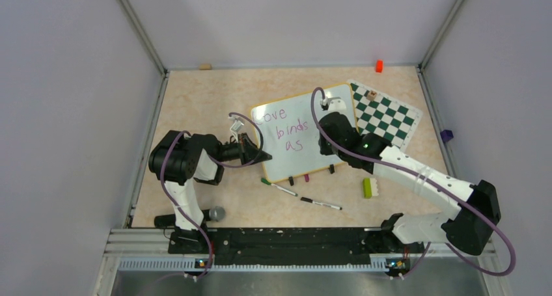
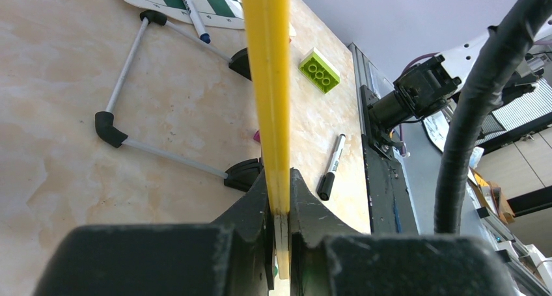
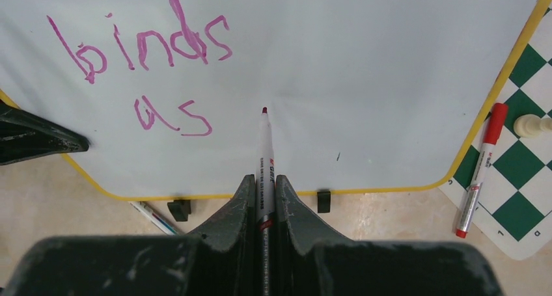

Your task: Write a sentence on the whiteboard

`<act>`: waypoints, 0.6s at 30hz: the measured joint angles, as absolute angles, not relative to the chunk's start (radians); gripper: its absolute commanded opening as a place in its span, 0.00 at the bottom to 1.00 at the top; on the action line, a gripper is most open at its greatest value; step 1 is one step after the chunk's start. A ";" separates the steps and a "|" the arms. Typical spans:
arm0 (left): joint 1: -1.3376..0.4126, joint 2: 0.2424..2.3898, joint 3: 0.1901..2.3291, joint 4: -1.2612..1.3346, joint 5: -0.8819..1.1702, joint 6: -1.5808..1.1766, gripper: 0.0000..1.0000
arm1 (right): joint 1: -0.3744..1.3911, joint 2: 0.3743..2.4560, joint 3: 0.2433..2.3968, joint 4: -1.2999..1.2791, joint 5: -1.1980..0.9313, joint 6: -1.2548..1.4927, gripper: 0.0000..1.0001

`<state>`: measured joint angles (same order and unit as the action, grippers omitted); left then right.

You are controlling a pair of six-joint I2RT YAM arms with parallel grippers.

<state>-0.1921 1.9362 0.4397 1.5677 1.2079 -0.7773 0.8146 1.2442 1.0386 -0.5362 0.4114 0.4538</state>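
Partly done: "Love binds as" of the sentence (image 1: 284,131) written, centre of the top view; a last word seemingly left. In the right gripper (image 3: 263,182), clamped shut: a marker (image 3: 265,146), tip over bare whiteboard (image 3: 390,81), right of "as". In the left gripper (image 2: 280,185), pinched tight: the board's yellow frame (image 2: 270,81).

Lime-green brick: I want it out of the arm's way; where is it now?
In the top view the lime-green brick lies on the tabletop right of centre, just on the near side of the right arm, off the whiteboard's near right corner.
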 measured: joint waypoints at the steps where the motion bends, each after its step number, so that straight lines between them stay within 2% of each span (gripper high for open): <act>1: -0.192 1.936 0.440 1.568 1.208 -0.777 0.00 | 0.815 1.244 1.039 -0.535 0.408 0.453 0.00; 18: -0.192 1.936 0.440 1.568 1.208 -0.777 0.00 | 0.795 1.262 1.039 -0.518 0.384 0.445 0.00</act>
<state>-0.1921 1.9362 0.4397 1.5677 1.2079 -0.7769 0.7948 1.2617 1.0386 -0.5179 0.3836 0.4454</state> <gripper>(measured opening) 0.094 0.095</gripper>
